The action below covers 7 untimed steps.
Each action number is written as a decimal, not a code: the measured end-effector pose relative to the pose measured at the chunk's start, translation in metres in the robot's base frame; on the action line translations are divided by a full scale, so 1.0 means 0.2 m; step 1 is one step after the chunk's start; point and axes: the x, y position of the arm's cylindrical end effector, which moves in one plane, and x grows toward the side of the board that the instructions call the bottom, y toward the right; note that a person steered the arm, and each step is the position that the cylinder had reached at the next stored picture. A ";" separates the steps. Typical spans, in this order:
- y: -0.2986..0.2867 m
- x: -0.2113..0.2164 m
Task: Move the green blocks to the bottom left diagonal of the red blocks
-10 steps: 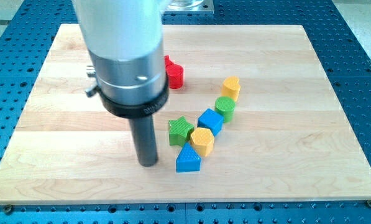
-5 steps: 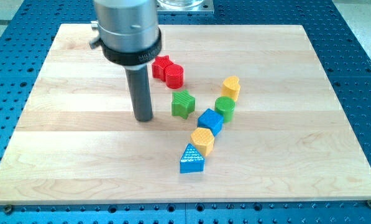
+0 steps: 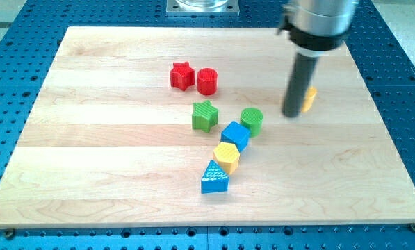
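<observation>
Two green blocks: green star (image 3: 204, 115) at 6 o'clock of red cylinder (image 3: 207, 81); green cylinder (image 3: 251, 119) at 4 o'clock. Red star (image 3: 182, 75) adjoining. My tip (image 3: 292, 114), no jaws fitted, against yellow block (image 3: 308, 99).

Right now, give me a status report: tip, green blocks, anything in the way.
My tip at view's right, against yellow block. Green star and green cylinder below red blocks, not bottom-left. Blue cube touches green cylinder.
</observation>
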 end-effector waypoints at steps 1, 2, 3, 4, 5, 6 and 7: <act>-0.05 0.23; -0.32 0.11; -0.73 0.04; -0.77 0.04; -0.69 0.23; -0.85 0.35; -0.91 0.22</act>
